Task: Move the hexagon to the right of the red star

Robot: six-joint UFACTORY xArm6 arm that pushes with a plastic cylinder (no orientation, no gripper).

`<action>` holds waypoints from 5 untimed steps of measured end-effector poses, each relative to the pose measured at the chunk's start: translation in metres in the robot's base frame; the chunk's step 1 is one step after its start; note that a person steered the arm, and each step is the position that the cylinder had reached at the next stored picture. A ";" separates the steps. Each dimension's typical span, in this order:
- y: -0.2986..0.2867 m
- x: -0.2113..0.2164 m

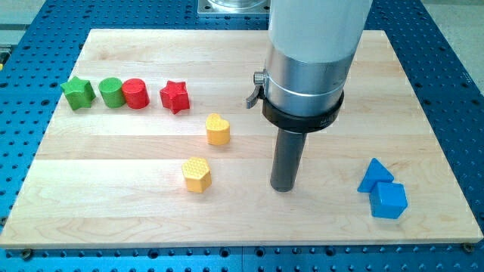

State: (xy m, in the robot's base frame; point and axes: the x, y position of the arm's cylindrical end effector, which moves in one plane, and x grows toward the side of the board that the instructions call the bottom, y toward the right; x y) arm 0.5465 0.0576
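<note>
Pale wood covers our desk (113, 181), ringed by blue perforated metal. Our yellow hexagon (197, 174) lies below the yellow heart (218, 129), down and right of the red star (175, 97). Our tip (283, 187), a bare rod grasping nothing, stands right of the hexagon, apart from it. Left of the star sit a red cylinder (136, 94), green cylinder (112, 92) and green star (78, 92). Two blue blocks (382, 189) touch at the view's right.
</note>
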 end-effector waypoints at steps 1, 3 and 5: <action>0.000 0.000; -0.140 0.044; -0.158 -0.026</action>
State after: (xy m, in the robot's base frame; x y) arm 0.5208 -0.1003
